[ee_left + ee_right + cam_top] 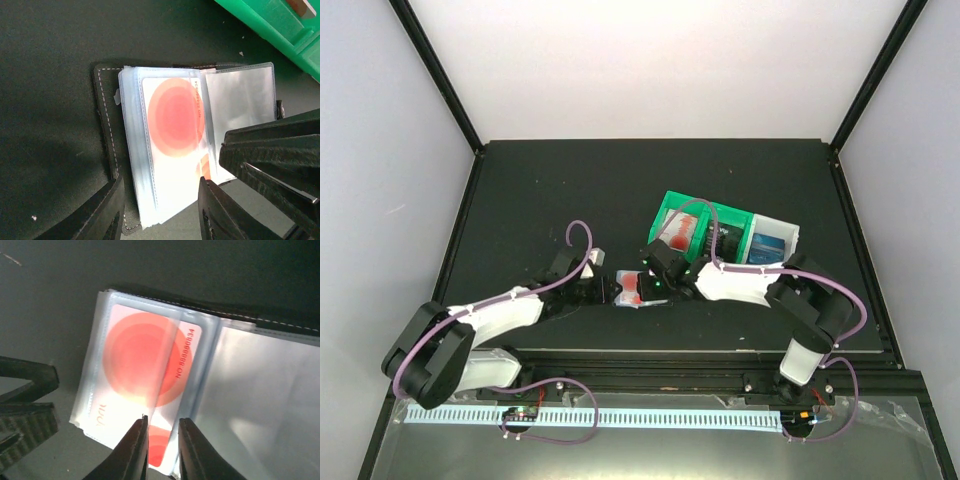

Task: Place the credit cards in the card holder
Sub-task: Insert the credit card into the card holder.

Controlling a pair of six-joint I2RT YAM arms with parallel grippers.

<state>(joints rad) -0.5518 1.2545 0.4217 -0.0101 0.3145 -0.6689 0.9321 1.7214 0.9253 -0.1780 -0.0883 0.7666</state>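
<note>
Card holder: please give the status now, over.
Left gripper open, astride edge of open card holder. Right gripper narrow over red-and-white card, grip unclear. Green bin beside, not blocking.

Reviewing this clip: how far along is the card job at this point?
Done: the card holder lies open on the table. In hand: a red-and-white card looks partly slid into a clear sleeve, the right gripper at its lower edge; the left gripper, open, straddles the holder. Left: seating that card, plus a reddish card in the green bin and a blue card in the white bin.
</note>
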